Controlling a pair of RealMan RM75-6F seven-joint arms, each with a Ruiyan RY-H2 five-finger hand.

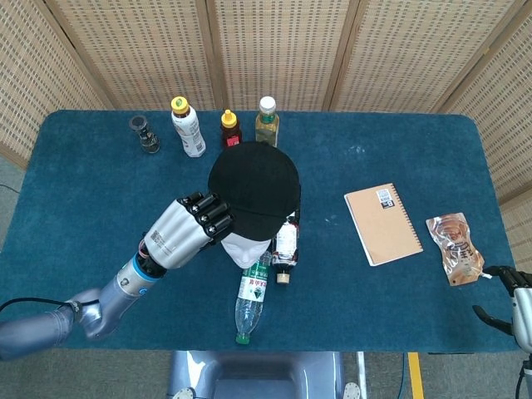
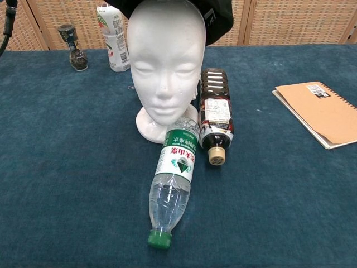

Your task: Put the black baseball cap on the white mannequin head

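My left hand (image 1: 184,230) grips cap (image 1: 254,180) at brim edge, fingers curled on it. Cap sits over top of mannequin head (image 2: 164,64), face showing below. My right hand (image 1: 517,307) idle at table (image 1: 83,183) corner, grip unclear.

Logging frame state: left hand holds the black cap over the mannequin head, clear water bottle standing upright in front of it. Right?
Not quite. The clear water bottle lies on its side, as the chest view shows. The left hand does hold the black cap over the mannequin head.
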